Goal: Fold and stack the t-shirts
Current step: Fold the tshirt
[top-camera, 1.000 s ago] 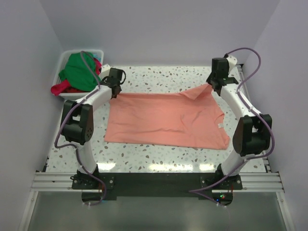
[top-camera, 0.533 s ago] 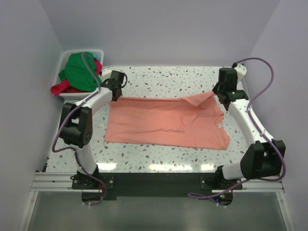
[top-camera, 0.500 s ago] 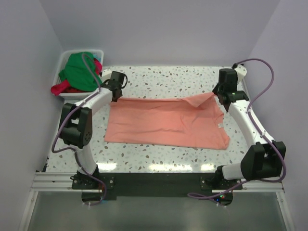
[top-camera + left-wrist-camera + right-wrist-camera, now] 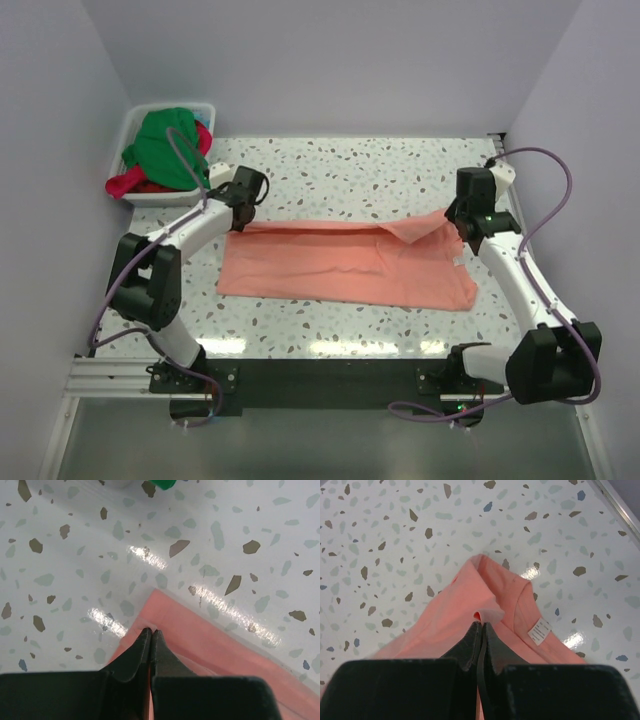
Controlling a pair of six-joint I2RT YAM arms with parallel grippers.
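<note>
A salmon-pink t-shirt [image 4: 340, 265] lies spread across the middle of the table, its far edge lifted and folded toward the near side. My left gripper [image 4: 240, 217] is shut on its far left corner [image 4: 165, 625]. My right gripper [image 4: 455, 217] is shut on its far right corner [image 4: 485, 611], and a white label [image 4: 539, 630] shows beside it. A bright green t-shirt [image 4: 165, 145] and a red-magenta t-shirt [image 4: 128, 184] lie bunched in the tub at the far left.
A white plastic tub [image 4: 137, 112] stands at the far left corner and holds the other shirts. The speckled tabletop [image 4: 350, 165] shows beyond the shirt. Walls close in on the left, right and far sides.
Both grippers have pulled the shirt's far edge toward the near side, so the spread cloth is now shallower front to back. The right arm has swung outward.
</note>
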